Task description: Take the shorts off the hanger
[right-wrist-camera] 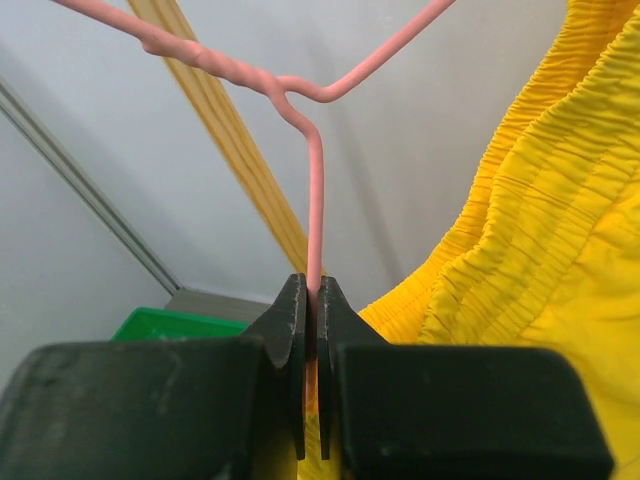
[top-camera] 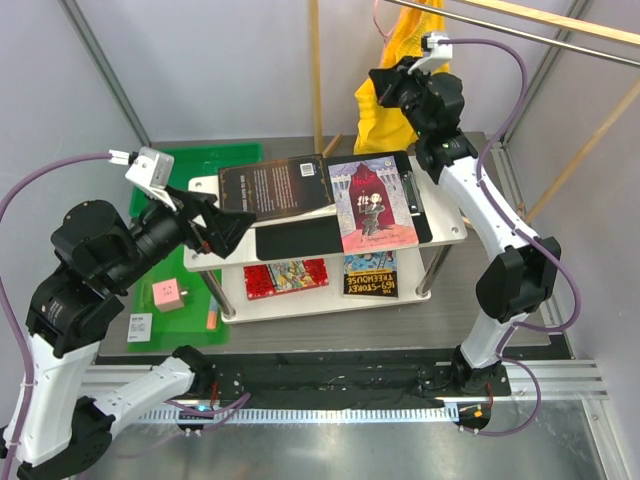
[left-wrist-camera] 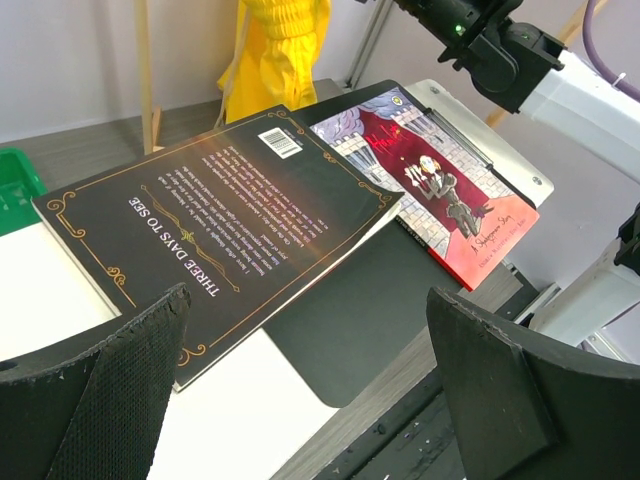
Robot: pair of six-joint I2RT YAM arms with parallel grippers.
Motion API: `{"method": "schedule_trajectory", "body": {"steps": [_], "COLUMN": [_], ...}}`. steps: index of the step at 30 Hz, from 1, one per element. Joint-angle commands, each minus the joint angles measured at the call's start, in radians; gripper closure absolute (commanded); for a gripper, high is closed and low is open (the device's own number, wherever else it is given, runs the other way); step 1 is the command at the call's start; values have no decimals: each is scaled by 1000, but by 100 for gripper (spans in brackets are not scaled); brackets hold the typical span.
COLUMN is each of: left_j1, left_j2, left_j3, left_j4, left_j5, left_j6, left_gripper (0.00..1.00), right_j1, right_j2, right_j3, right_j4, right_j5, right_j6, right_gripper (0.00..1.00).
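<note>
The shorts [top-camera: 392,115] are hanging at the back of the cell, behind the white shelf unit [top-camera: 452,236], well above the table, and their gathered yellow waistband is filling the right side of the right wrist view. The hanger [right-wrist-camera: 314,200] is showing there as a thin pink wire, with its neck running from the fork straight into the right gripper [right-wrist-camera: 310,300]. This gripper's jaws are clenching tight on the wire, and the yellow fabric is lying just beside them. From above, the right arm is reaching up and back, putting its gripper at the top of the shorts, near a slanting wooden rod [top-camera: 520,14]. The left gripper [top-camera: 228,222] is hovering well apart from the garment, at the left end of the shelf's top tier, with its jaws spread wide and gripping nothing. Between its fingers [left-wrist-camera: 130,385] a black book [left-wrist-camera: 220,210] is lying tilted, overlapping a black mat [left-wrist-camera: 350,330] and touching a red-covered book [left-wrist-camera: 445,185]. Two more books [top-camera: 287,275] are lying on the lower tier. A green tray [top-camera: 205,160] is sitting left of the shelf with a pink cube [top-camera: 167,293] near it.
</note>
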Motion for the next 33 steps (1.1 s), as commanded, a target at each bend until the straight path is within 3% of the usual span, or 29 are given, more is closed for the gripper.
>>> {"method": "schedule_trajectory", "body": {"steps": [1, 9, 16, 20, 33], "left_j1": [-3, -3, -3, -2, 63], "left_j2": [9, 27, 132, 214, 445], "left_j3": [2, 9, 91, 158, 356], "left_j4": [17, 31, 86, 106, 134], "left_j5": [2, 1, -35, -39, 79], "left_j6": [-13, -19, -36, -25, 45], "left_gripper": [0, 0, 0, 0, 0], "right_j1": [7, 26, 173, 204, 220], "right_j2": [-43, -100, -213, -264, -307], "right_j3": [81, 12, -150, -267, -239], "right_j4": [143, 189, 238, 375, 325], "right_j5": [-44, -44, 338, 604, 875], "right_j6": [-53, 23, 126, 239, 557], "right_gripper": [99, 99, 99, 99, 99]}}
